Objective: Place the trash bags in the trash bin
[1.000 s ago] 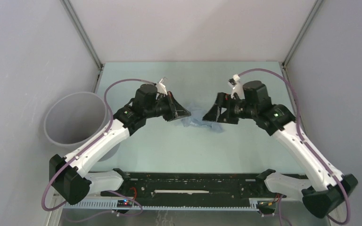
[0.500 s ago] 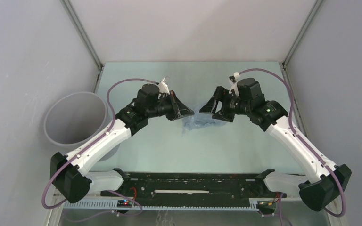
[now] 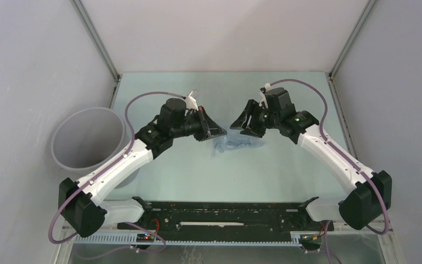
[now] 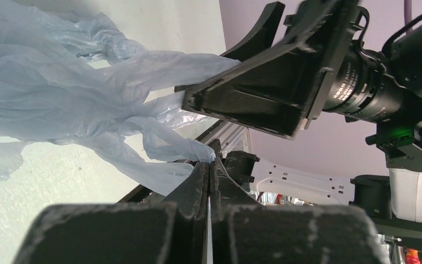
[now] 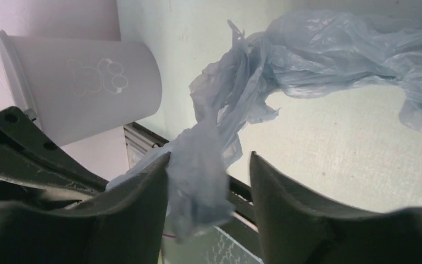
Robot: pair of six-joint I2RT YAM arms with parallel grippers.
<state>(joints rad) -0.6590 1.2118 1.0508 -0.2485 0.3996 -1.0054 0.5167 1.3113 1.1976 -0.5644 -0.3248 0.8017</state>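
Observation:
The pale-blue trash bag [image 3: 235, 143] lies crumpled on the table between my two grippers. My left gripper [image 3: 218, 132] is shut on a twisted corner of the film, as the left wrist view [image 4: 210, 161] shows. The rest of the bag [image 4: 60, 88] trails away onto the table. My right gripper [image 3: 235, 124] is open and faces the left one at close range. A hanging fold of the bag [image 5: 203, 165] sits between its jaws and clings to the left finger [image 5: 143, 187]. The grey trash bin [image 3: 85, 140] stands at the table's left edge, and shows in the right wrist view [image 5: 99, 82].
Grey enclosure walls stand left, right and behind. The black rail of the arm bases [image 3: 225, 217] runs along the near edge. The right gripper's fingers [image 4: 253, 93] fill the left wrist view close ahead.
My right arm has swung left and a little farther back, closing in on the left gripper. The bag between them lies much as before. The left arm has barely moved.

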